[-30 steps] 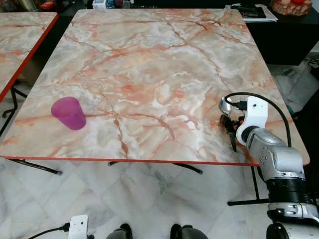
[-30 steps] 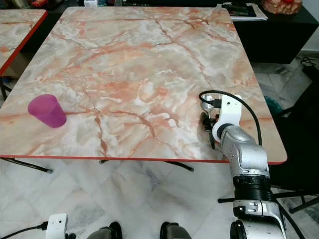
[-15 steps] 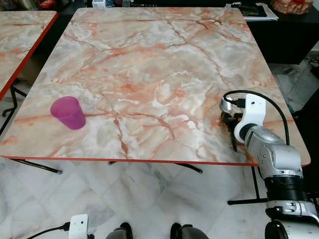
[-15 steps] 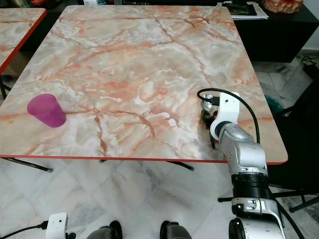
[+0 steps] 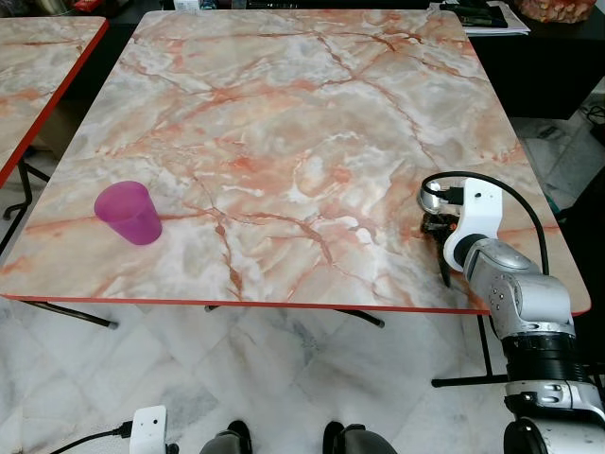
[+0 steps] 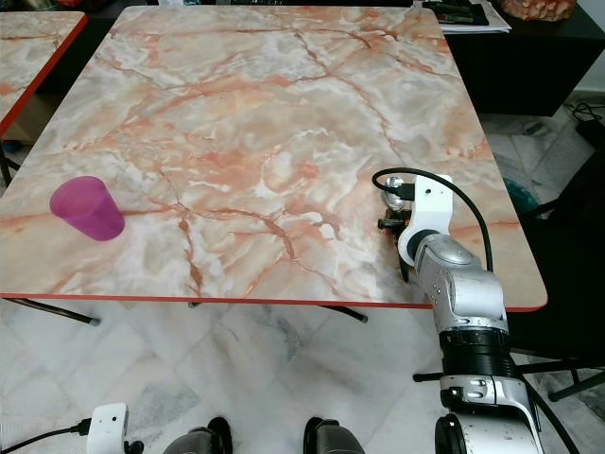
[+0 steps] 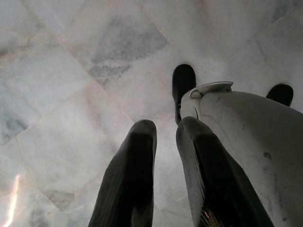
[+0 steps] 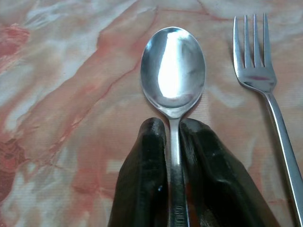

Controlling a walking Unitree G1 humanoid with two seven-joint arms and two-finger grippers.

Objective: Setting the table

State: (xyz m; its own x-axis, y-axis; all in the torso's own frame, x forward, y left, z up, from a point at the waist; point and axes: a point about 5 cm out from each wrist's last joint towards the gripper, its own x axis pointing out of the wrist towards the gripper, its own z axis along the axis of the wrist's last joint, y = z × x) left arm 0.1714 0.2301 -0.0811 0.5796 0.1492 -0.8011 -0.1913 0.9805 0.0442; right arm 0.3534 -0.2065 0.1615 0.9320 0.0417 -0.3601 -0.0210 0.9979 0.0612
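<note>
Right gripper [image 8: 170, 142] is held low over the table [image 5: 284, 113] at lower right of the head view, forearm angled up from the table edge. Its fingers are clamped on the spoon [image 8: 173, 71] handle, fork [image 8: 258, 66] just beside. Left gripper [image 7: 163, 142] hangs narrow above floor. Cup [image 5: 128, 214] stands lower left.

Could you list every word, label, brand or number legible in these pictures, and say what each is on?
None can be read.
Spoon handle, pinched between the right gripper's fingers: a small stamp, too blurred to read.
Papers on the dark counter beyond the table: too small to read.
</note>
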